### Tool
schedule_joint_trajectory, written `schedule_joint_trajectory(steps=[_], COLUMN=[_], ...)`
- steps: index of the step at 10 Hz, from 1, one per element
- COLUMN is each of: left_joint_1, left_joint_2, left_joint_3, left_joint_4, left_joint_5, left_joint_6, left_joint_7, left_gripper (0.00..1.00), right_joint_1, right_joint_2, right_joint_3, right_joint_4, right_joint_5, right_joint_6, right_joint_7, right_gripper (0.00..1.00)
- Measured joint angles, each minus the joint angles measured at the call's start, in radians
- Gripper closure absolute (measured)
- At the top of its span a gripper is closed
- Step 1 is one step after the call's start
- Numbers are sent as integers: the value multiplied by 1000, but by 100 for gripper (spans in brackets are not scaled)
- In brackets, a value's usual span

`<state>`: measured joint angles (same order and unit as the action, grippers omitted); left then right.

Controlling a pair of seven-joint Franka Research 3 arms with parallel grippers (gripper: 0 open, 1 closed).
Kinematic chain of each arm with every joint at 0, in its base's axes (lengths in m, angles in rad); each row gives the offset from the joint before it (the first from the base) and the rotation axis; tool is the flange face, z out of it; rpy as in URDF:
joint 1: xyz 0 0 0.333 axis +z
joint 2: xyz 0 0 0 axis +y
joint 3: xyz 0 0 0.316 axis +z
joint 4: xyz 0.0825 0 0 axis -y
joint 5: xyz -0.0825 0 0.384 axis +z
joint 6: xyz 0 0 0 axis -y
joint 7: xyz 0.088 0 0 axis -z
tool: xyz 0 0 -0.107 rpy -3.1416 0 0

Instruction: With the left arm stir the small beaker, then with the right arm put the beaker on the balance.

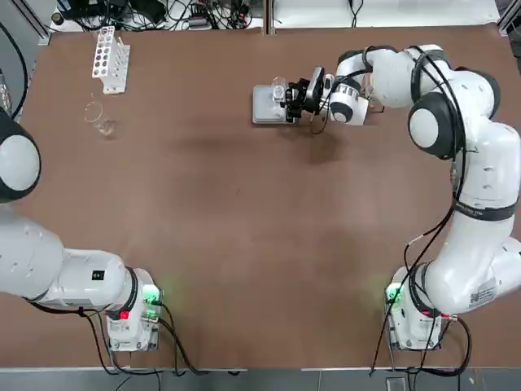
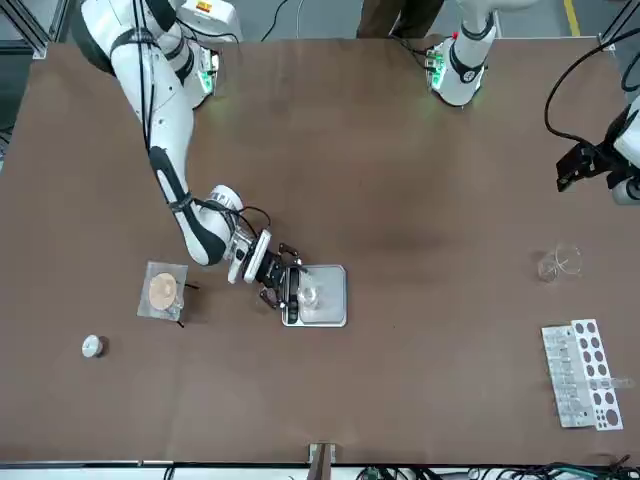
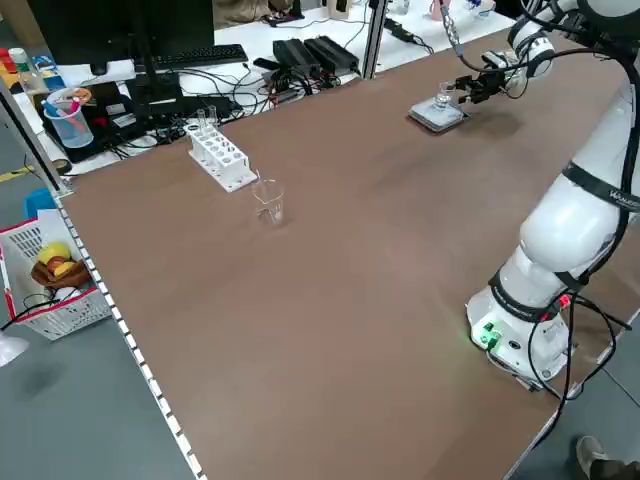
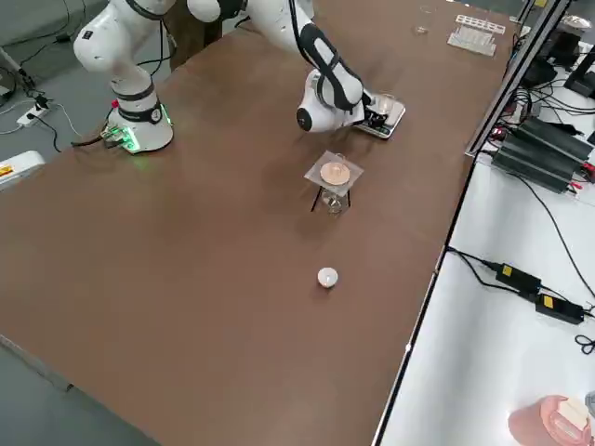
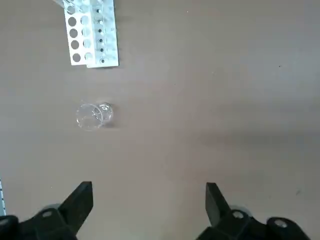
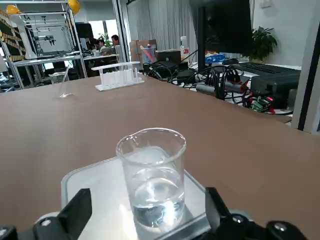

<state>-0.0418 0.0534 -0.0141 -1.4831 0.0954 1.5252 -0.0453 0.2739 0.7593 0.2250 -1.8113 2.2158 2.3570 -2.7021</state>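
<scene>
Both steps look nearly done: small beaker (image 6: 152, 177) stands on balance (image 1: 267, 104). Right hand (image 1: 295, 99) released beside it; next, back away cleanly.

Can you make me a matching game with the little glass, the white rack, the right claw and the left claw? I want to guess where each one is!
Things:
1. small beaker
2. rack
3. right claw
4. left claw

Places:
A. near the table's far left corner
B. open, beside the balance, just short of the beaker
C. standing on the balance plate
D. open, up over the left side, looking down on a glass vessel

Pairs: 1-C, 2-A, 3-B, 4-D
</scene>
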Motion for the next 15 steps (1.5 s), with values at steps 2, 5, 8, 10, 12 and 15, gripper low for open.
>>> schedule_joint_trajectory(steps=[2,5,8,10,12,15], left_joint_1=[0,0,0,0,0,0], left_joint_2=[0,0,0,0,0,0], left_joint_3=[0,0,0,0,0,0], left_joint_4=[0,0,0,0,0,-1], left_joint_5=[0,0,0,0,0,0], left_joint_6=[1,1,1,1,1,1], left_joint_7=[0,0,0,0,0,0], left_gripper=[0,0,0,0,0,0], right_joint_1=[-13,-15,-17,-16,-9,-5], right_joint_2=[-53,-128,-166,-223,-296,-369], right_joint_3=[4,6,6,10,29,72], right_joint_4=[-70,-141,-148,-148,-148,-138], right_joint_5=[0,0,0,-4,-97,-380], right_joint_6=[0,1,8,68,196,437], right_joint_7=[0,0,5,50,187,557], right_gripper=[0,0,0,0,0,0])
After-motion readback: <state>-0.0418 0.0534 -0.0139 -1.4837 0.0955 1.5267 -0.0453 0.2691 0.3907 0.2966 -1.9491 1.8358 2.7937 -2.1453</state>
